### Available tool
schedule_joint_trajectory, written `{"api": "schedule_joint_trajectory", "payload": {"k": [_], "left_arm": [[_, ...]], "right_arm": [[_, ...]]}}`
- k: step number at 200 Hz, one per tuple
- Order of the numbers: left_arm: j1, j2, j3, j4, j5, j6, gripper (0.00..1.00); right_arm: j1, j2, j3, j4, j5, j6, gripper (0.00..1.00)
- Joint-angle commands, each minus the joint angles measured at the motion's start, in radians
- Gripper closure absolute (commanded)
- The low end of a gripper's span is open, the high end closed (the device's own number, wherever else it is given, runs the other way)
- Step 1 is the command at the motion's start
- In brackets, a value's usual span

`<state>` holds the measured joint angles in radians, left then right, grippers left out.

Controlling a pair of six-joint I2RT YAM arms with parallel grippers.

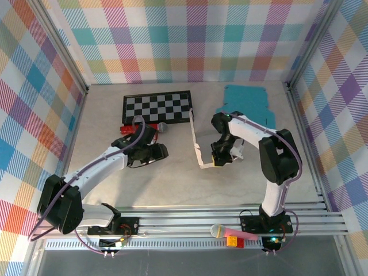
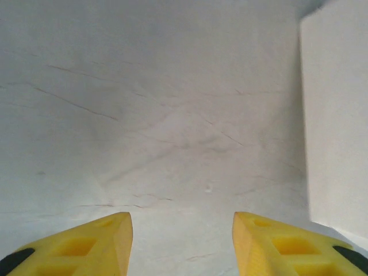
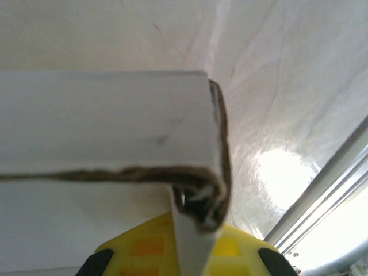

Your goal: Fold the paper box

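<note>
The right gripper (image 1: 217, 160) is clamped on a corner of the paper box (image 1: 195, 138). The left gripper (image 2: 181, 233) has its jaws apart over the counter (image 2: 172, 115).

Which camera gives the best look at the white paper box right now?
The top external view: the paper box shows nearly whole, standing on edge between both arms. The right wrist view has its folded corner close up; the left wrist view catches one white panel.
</note>
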<state>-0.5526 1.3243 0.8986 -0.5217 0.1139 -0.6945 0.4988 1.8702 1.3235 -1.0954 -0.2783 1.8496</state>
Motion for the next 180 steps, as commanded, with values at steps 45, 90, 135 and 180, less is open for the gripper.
{"api": "schedule_joint_trajectory", "payload": {"k": [45,90,135,180], "left_arm": [[-0.036,0.13,0.016,0.159,0.047,-0.049,0.52],[-0.036,0.172,0.074,0.164,0.023,-0.024,0.52],[-0.036,0.179,0.101,0.16,0.019,-0.016,0.52],[-0.036,0.181,0.114,0.162,0.027,-0.015,0.52]], "right_arm": [[0.112,0.03,-0.078,0.252,-0.155,0.196,0.75],[0.105,-0.132,-0.083,0.227,-0.068,0.049,0.36],[0.056,-0.298,0.061,0.119,0.185,-0.525,0.27],[0.146,-0.355,0.093,0.344,0.07,-1.102,0.31]]}}
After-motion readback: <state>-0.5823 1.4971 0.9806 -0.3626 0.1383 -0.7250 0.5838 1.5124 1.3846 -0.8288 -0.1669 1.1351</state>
